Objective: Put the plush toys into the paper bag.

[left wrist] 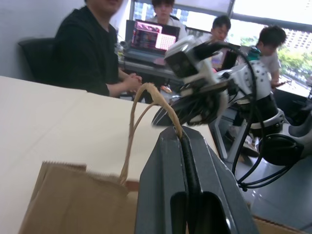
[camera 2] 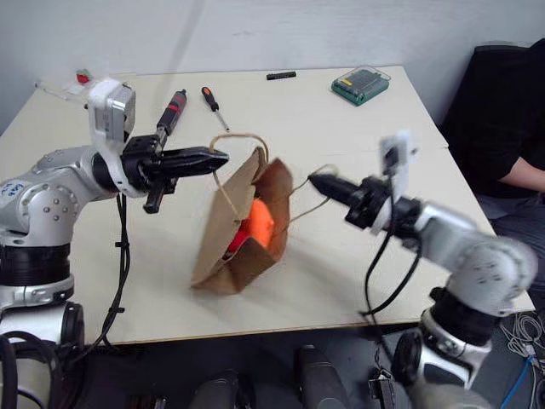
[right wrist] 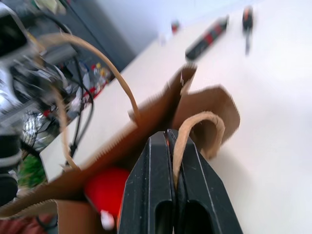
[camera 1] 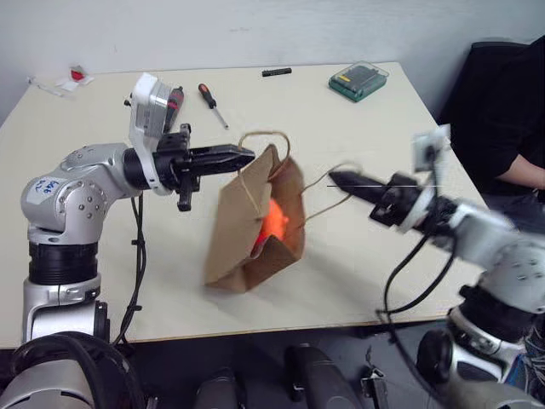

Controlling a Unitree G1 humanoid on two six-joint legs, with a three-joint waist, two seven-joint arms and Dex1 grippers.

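Left gripper (camera 1: 247, 154) pinching one cord handle (camera 1: 255, 136), right gripper (camera 1: 336, 179) pinching the other handle (camera 1: 341, 168), brown paper bag (camera 1: 234, 230) hanging open between them over the table (camera 1: 358, 128), orange plush toy (camera 1: 277, 220) and red toy (right wrist: 105, 187) sitting inside below the fingertips.

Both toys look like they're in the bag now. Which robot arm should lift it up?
Probably both together. The left gripper is shut on one cord handle and the right gripper is shut on the other handle, one on each side of the paper bag, so neither looks better placed.
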